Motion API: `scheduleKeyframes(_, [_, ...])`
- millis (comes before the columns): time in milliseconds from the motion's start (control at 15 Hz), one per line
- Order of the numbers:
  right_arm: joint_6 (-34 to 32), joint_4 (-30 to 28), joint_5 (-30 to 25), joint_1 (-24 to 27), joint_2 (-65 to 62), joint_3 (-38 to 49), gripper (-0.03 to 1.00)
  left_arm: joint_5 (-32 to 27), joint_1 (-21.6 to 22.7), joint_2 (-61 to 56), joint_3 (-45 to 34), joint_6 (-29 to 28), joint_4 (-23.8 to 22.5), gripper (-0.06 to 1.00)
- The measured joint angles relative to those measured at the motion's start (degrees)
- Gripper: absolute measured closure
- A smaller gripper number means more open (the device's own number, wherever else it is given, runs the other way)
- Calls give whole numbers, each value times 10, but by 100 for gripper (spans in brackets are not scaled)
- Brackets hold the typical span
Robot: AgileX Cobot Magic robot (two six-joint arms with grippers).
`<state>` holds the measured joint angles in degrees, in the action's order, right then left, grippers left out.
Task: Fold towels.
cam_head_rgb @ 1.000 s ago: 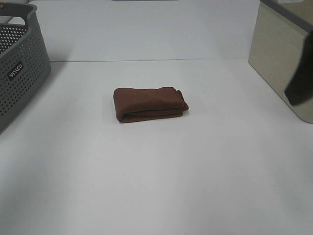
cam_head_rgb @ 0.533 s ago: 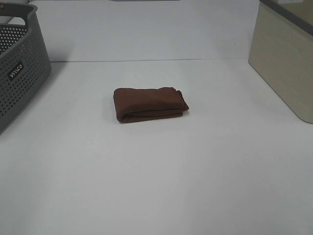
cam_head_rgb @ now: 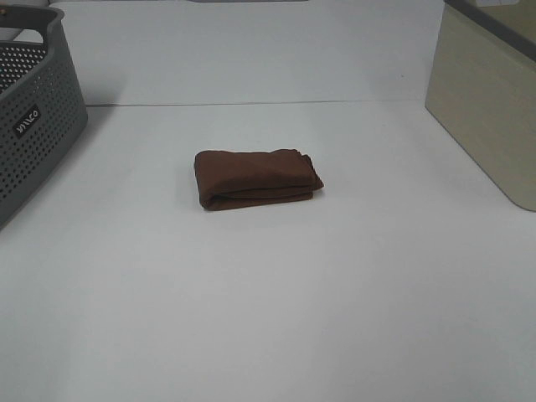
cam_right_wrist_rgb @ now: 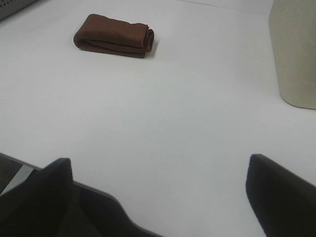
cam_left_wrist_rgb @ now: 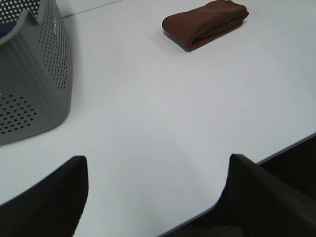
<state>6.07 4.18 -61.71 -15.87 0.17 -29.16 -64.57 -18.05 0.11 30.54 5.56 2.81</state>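
Note:
The dark reddish-brown towel [cam_head_rgb: 256, 177] lies folded as a small thick bundle in the middle of the white table. It also shows in the left wrist view [cam_left_wrist_rgb: 206, 23] and in the right wrist view [cam_right_wrist_rgb: 114, 35]. My left gripper [cam_left_wrist_rgb: 155, 197] is open and empty, over the table's near edge, far from the towel. My right gripper [cam_right_wrist_rgb: 163, 197] is open and empty, also at the near edge and far from the towel. Neither gripper shows in the exterior high view.
A grey perforated basket [cam_head_rgb: 33, 117] stands at the far left; it also shows in the left wrist view [cam_left_wrist_rgb: 32, 79]. A beige bin [cam_head_rgb: 486, 100] stands at the far right, also in the right wrist view [cam_right_wrist_rgb: 294, 49].
A dark arm part at the right edge one second ago has left the exterior view. The towel has not moved.

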Motion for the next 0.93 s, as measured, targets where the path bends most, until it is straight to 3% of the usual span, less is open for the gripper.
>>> scheduleKeyframes(267, [0, 1, 4, 0, 1, 1, 8, 37, 0, 0, -18, 46, 25, 21])
scheduleKeyframes(933, [0, 3, 4, 0, 1, 1, 8, 40, 0, 0, -19, 61, 43, 21])
